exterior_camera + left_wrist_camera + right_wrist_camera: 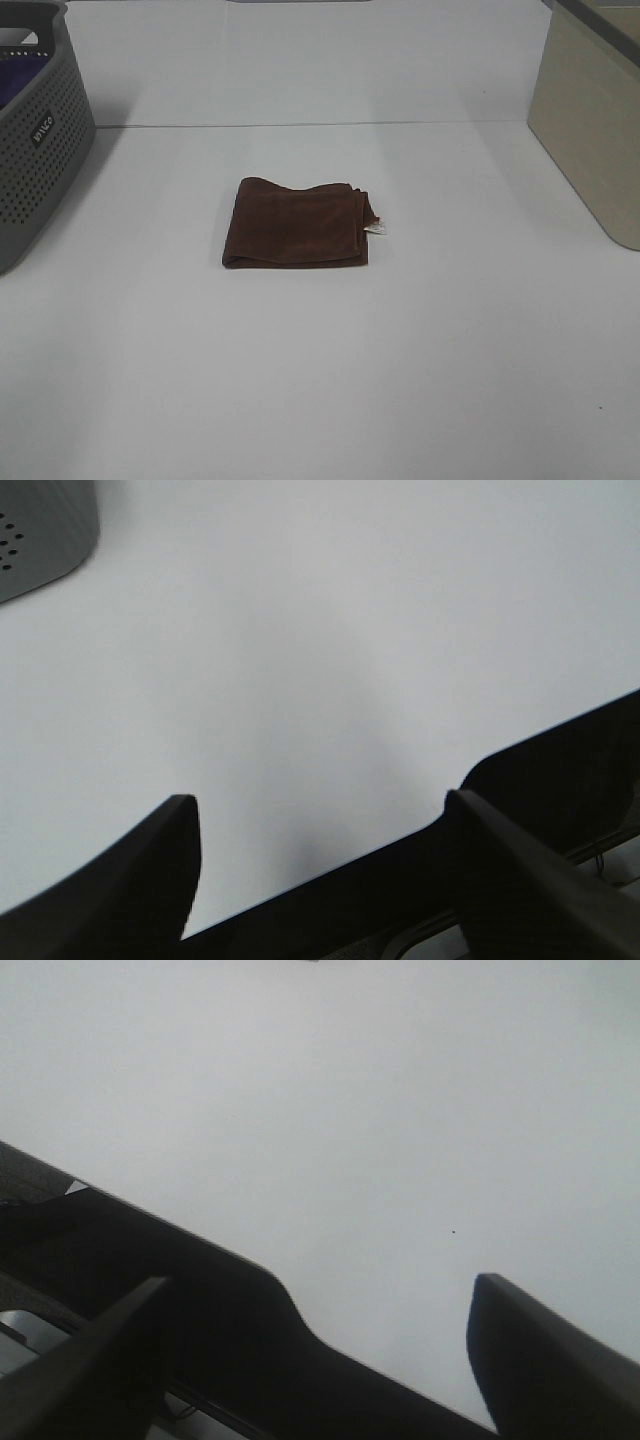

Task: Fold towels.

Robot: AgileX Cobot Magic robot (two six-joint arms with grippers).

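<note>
Unreadable white logo on grey basket (40, 130)

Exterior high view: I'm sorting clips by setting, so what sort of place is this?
Probably a lab tabletop staged for laundry folding: a bare white table, one folded brown towel, a perforated grey basket and a beige bin at the sides.

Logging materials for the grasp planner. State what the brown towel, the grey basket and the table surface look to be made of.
towel: soft woven cloth, matte, probably terry or microfibre; it sags into rounded folds and carries a white tag.
grey basket: moulded plastic, satin; regular punched holes, rounded rim.
table: smooth white matte board, likely laminate; material not certain.
</note>
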